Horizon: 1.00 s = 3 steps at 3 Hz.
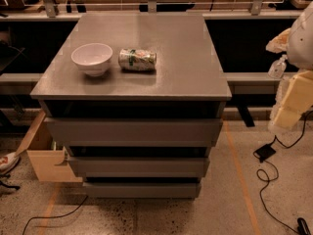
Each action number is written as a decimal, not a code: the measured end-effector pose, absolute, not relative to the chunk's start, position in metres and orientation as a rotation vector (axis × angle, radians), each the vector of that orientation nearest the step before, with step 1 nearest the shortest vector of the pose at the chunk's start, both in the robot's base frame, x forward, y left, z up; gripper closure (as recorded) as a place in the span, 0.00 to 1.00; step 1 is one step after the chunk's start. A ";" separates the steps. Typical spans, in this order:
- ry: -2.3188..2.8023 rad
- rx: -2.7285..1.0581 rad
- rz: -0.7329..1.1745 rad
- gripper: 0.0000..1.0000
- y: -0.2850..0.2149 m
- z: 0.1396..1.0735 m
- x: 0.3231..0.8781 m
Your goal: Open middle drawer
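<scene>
A grey cabinet (137,89) with three handle-less drawers stands in the middle of the view. The middle drawer (139,166) is the second flat grey front, below the taller top drawer (134,131) and above the narrow bottom drawer (142,190). Its front sits in line with the others, with a dark gap above it. My gripper (292,102), pale and cream-coloured, hangs at the right edge of the view, to the right of the cabinet higher than its top and well apart from it. It holds nothing that I can see.
A white bowl (92,58) and a green-and-white can (137,59) lying on its side rest on the cabinet top. An open cardboard box (44,153) stands at the cabinet's left. A black adapter (264,152) and cables (269,190) lie on the floor at the right.
</scene>
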<state>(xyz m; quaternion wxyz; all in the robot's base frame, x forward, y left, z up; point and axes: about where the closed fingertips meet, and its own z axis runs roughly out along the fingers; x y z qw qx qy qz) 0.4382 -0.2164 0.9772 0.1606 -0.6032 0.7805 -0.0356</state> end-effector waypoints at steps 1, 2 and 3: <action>2.222 -1.720 -0.108 0.00 -0.215 0.977 0.438; 2.221 -1.737 -0.100 0.00 -0.209 0.957 0.436; 2.210 -1.772 -0.046 0.00 -0.196 0.901 0.428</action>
